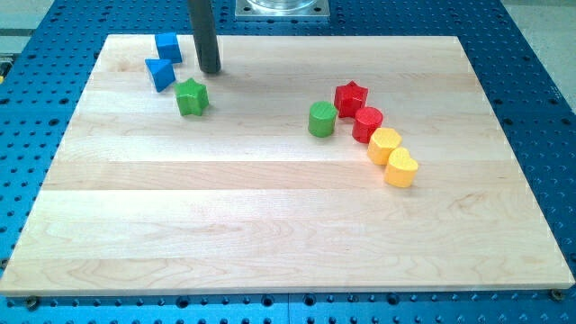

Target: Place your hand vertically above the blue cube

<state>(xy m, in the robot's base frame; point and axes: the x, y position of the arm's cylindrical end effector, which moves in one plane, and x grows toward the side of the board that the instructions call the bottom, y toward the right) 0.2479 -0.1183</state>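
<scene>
On the right of the wooden surface (270, 234), the yellow heart (401, 167) is nearest, then the yellow block (384, 144), red cylinder (367, 123), green cylinder (322, 119) and red star (351, 96). Far left: green star (192, 97), blue triangular block (161, 74), blue cube (168, 47). My tip (210, 69) rests just right of the cube; the end effector shows.

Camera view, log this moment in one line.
my tip right of blue cube | above green star | touching neither
</scene>
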